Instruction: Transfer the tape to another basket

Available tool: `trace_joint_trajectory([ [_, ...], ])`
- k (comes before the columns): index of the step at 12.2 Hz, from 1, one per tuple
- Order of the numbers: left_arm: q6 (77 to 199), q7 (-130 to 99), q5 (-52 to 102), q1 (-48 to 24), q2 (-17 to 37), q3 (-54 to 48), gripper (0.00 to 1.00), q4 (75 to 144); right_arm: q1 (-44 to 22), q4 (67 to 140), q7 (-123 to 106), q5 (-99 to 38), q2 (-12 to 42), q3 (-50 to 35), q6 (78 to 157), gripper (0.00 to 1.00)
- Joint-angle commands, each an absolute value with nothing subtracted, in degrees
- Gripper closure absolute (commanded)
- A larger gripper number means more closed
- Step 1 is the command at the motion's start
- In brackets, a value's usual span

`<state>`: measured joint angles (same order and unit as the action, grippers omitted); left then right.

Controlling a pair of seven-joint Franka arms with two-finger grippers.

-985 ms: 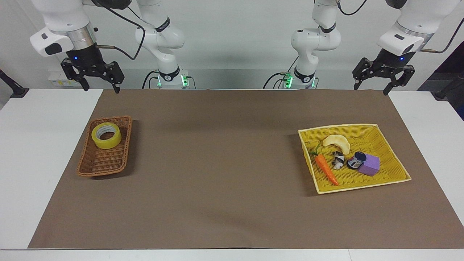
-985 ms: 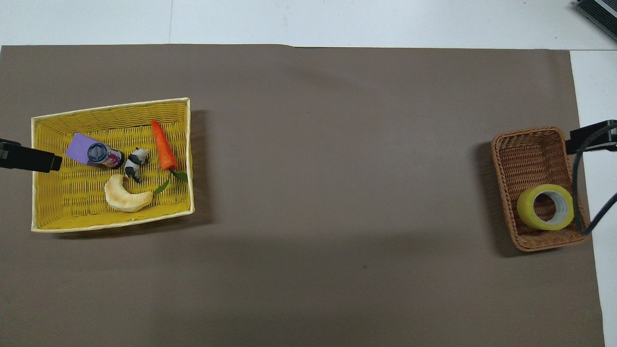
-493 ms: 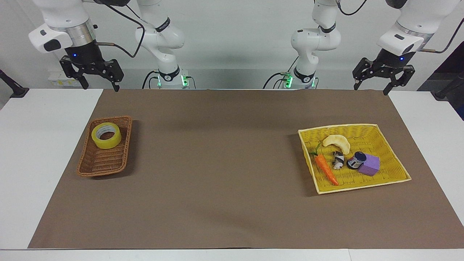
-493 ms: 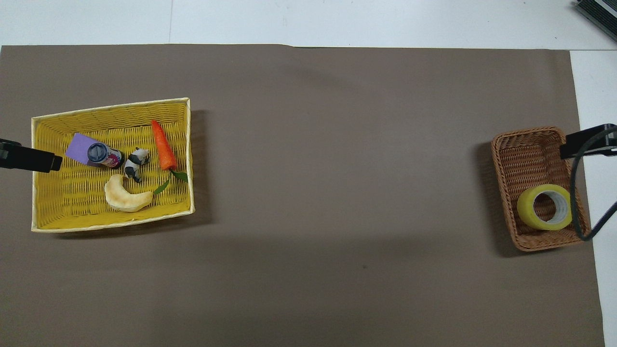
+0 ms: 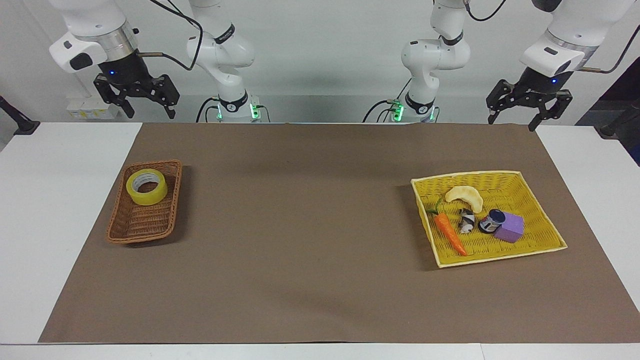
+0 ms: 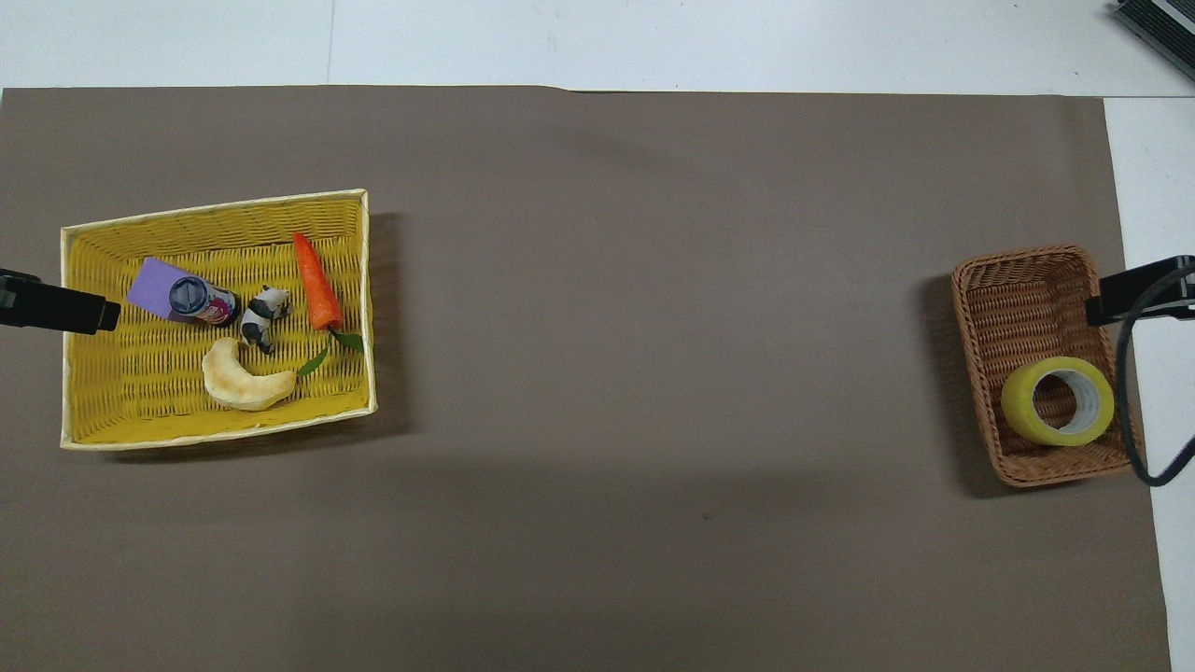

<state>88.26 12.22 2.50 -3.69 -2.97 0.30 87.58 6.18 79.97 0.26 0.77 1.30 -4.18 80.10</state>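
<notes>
Wicker, reddish-brown: in the facing view the basket (image 5: 145, 205) sits on the brown mat (image 5: 310, 235) at about 9 o'clock, toward the right arm's end of the surface (image 5: 45, 200). Tape (image 5: 146, 186), a yellow roll lying flat with its core upward, rests inside the basket at the end nearer the robots. Right pincer (image 5: 148, 106) hangs in the air at 11 o'clock over the basket's outer side, fingers spread wide, holding nothing. Left pincer (image 5: 513, 120) hangs at 1 o'clock over the yellow tray's outer side, also spread wide and empty; that arm waits. Yellow woven tray (image 5: 545, 235) lies at 3 o'clock, toward the left arm's end, well apart from the basket. In it: a carrot (image 5: 449, 233), a pale crescent-shaped piece (image 5: 466, 196), a small black-and-white figure (image 5: 466, 221), a small jar (image 5: 492, 221) on its side touching a purple block (image 5: 511, 227).

Overhead view: basket (image 6: 1027, 299) at 3 o'clock, tape (image 6: 1058, 400) in its robot-side end. One dark fingertip of the right pincer (image 6: 1144, 290) shows over the basket's outer rim, with a black cable (image 6: 1134, 411) looping below it. Tray (image 6: 140, 392) at 9 o'clock; one fingertip of the left pincer (image 6: 56, 309) shows over its outer rim.
</notes>
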Motion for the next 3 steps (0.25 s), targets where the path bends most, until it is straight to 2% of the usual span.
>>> trace_joint_trajectory([
  [1, 87.19, 12.13, 1.67, -3.52, -3.08, 0.18, 0.00, 86.84, 7.38, 80.51, -0.35, -0.09, 0.53, -4.66, 79.63, 0.00],
  [3, 87.19, 12.13, 1.67, -3.52, -3.08, 0.18, 0.00, 86.84, 7.29, 80.51, -0.44, 0.09, 0.53, -4.66, 79.80, 0.00],
])
